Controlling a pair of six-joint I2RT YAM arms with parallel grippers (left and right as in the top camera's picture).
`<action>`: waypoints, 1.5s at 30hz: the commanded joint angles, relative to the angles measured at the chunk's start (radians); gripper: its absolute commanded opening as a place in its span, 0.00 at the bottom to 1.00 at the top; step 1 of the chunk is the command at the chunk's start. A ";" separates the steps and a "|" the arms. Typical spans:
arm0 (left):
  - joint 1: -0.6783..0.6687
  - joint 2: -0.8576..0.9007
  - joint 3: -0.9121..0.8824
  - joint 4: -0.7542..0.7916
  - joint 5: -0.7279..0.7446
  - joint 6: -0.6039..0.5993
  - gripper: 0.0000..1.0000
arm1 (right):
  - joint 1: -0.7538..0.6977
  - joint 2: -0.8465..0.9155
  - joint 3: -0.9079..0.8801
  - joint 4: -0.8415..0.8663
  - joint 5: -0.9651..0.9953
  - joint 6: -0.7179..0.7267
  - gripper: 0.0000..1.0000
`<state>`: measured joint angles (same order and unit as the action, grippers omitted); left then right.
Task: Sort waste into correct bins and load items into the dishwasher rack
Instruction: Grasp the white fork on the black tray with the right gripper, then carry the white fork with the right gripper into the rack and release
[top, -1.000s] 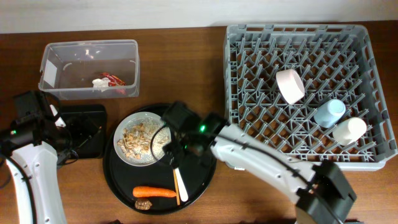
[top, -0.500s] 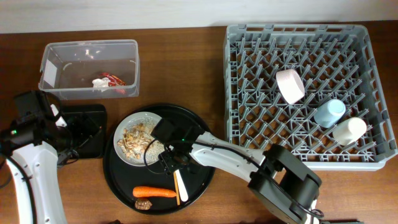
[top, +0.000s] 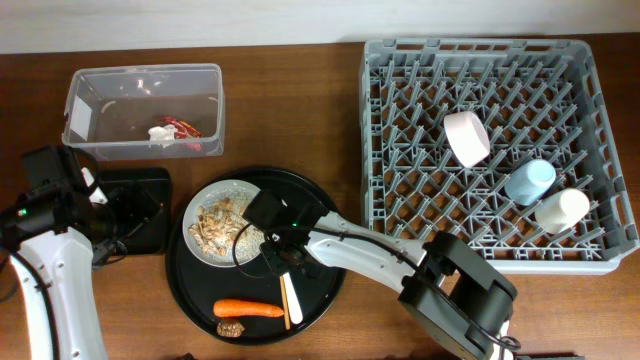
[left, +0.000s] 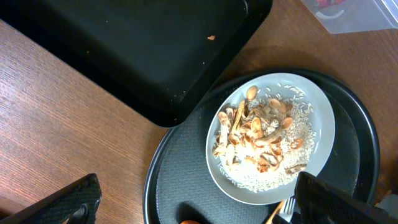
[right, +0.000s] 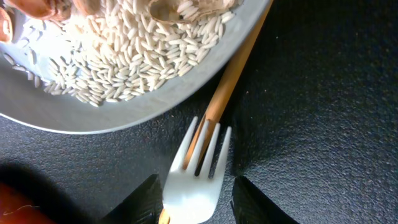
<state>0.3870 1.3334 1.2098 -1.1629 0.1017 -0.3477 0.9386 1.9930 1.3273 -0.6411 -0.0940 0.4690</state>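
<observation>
The fork with a white handle lies on the round black tray beside the white plate of beige food scraps. My right gripper is low over the fork's head; in the right wrist view its open fingers straddle the white tines. The carrot and the brown lump lie at the tray's front. My left gripper is open and empty to the left of the plate, by the shallow black tray.
The clear tub at back left holds the red wrapper and the white scrap. The grey rack on the right holds the cream bowl, the light-blue cup and the white cup.
My right arm has swung left and down from above the plate's edge to the fork's head, then held still. The left arm has not moved.
</observation>
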 joint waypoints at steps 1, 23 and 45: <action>0.004 -0.002 0.010 -0.001 0.014 0.016 0.99 | 0.004 0.013 -0.005 -0.009 0.021 0.011 0.41; 0.004 -0.002 0.010 0.001 0.014 0.016 0.99 | -0.078 -0.057 0.103 -0.190 0.027 -0.006 0.04; 0.004 -0.002 0.010 -0.001 0.014 0.016 0.99 | -0.541 -0.190 0.283 -0.484 0.167 -0.188 0.04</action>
<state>0.3870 1.3334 1.2098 -1.1637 0.1047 -0.3477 0.4194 1.7832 1.6356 -1.1442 0.1177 0.3485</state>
